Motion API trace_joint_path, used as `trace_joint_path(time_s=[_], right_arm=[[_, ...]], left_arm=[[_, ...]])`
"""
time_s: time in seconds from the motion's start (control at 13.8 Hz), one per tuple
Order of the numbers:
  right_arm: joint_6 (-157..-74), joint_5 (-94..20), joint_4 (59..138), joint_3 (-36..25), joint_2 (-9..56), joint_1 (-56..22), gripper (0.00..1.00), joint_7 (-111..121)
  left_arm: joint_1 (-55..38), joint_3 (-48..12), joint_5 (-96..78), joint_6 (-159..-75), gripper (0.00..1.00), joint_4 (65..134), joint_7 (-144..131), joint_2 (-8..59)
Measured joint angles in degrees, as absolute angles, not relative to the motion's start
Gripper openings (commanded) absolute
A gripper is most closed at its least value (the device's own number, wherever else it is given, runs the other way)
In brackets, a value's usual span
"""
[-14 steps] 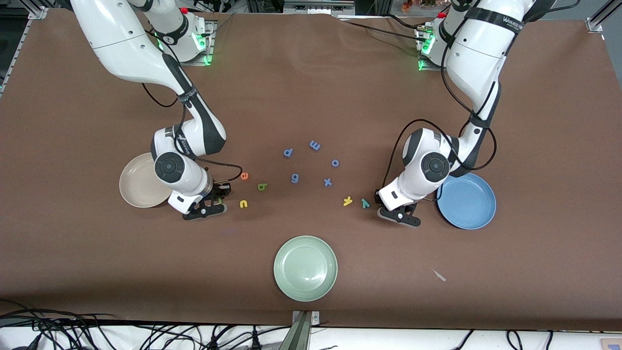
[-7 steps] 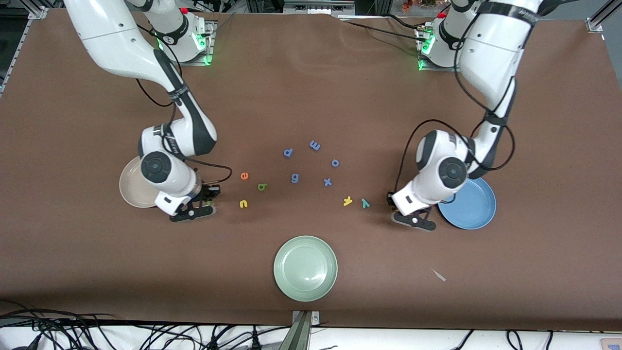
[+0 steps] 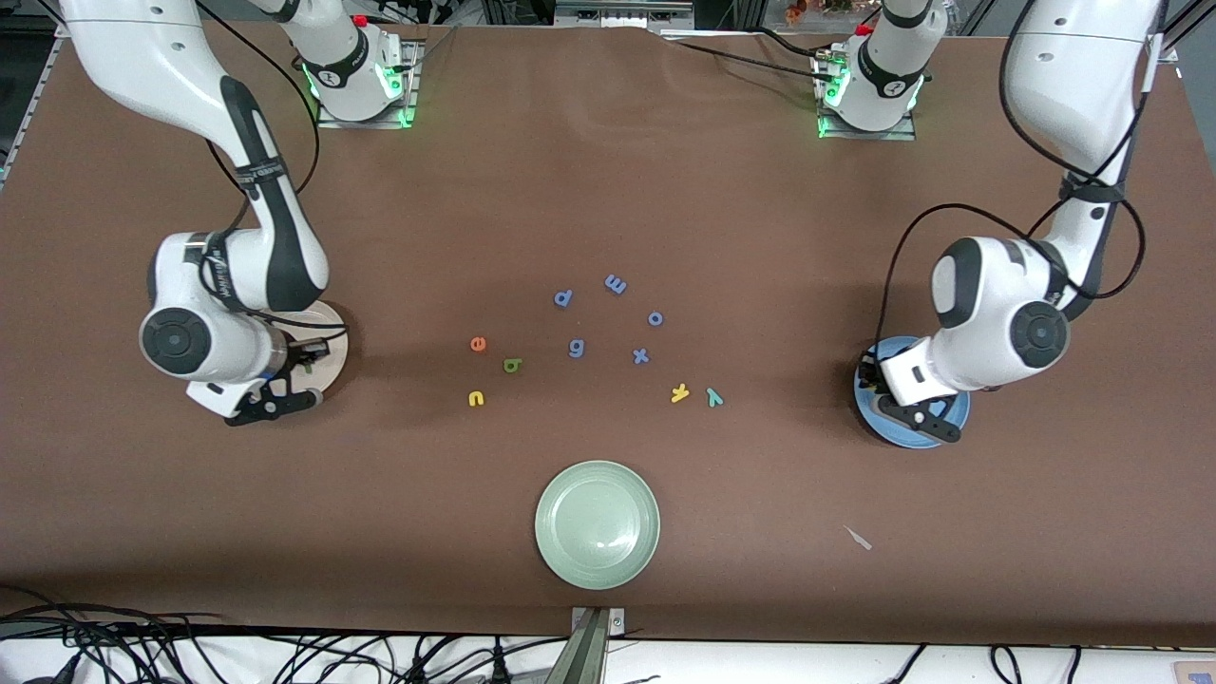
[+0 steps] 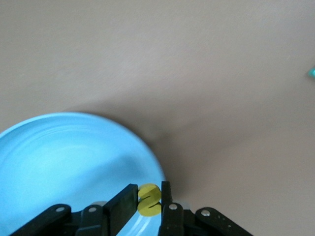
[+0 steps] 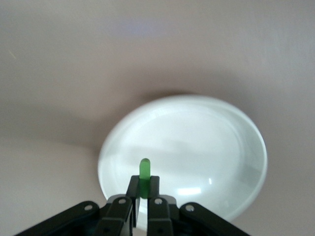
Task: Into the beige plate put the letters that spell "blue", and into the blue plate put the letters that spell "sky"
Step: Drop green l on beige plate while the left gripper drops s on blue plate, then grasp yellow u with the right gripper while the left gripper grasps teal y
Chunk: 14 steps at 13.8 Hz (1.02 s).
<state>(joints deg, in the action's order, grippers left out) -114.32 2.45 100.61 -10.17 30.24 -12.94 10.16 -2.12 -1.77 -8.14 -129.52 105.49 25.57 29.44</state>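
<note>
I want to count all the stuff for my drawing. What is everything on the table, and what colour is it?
beige plate: 1, cream, at the right arm's end.
blue plate: 1, sky blue, at the left arm's end.
green plate: 1, pale green, nearest the front camera.
blue letters: 5, mid-table.
e: 1, orange.
b: 1, green.
u: 1, yellow.
k: 1, yellow, beside y.
y: 1, teal.
s: 1, yellow, in the left gripper.
l: 1, green, in the right gripper.
left gripper: over the blue plate's rim.
right gripper: over the beige plate.

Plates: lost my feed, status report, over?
Left gripper shut on yellow s over blue plate. Right gripper holds green l over beige plate.
</note>
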Motion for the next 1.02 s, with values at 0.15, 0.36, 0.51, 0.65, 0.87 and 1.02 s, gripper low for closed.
trace_joint_path(time_s=[0.15,0.36,0.51,0.65,0.87,1.02], right_arm=[[-113.6,2.5,101.4,-10.9,30.8,-12.3,1.00,10.3],[-113.9,2.2,101.6,-10.9,32.0,-12.0,1.00,10.0],[-113.9,2.0,100.3,-10.5,31.7,-12.5,1.00,7.2],[-113.9,0.8,98.7,-10.1,31.4,-14.4,1.00,3.1],[-114.5,-3.1,96.4,-9.8,31.8,-19.1,1.00,-3.5],[-115.6,-3.7,94.6,-9.7,32.6,-22.9,1.00,-8.9]], left_arm=[[-1.3,-1.4,-8.1,-129.7,0.44,106.1,27.7,29.7],[-1.5,-1.5,-8.1,-130.3,0.63,106.4,27.9,29.9],[-1.7,-1.6,-8.1,-131.3,0.64,106.3,27.9,29.9],[-2.2,-1.8,-8.3,-131.8,0.64,106.2,27.9,29.9],[-6.9,-3.3,-17.0,-134.8,0.63,105.4,27.7,30.3],[-14.0,-3.4,-22.0,-137.1,0.65,102.7,22.7,32.2]])
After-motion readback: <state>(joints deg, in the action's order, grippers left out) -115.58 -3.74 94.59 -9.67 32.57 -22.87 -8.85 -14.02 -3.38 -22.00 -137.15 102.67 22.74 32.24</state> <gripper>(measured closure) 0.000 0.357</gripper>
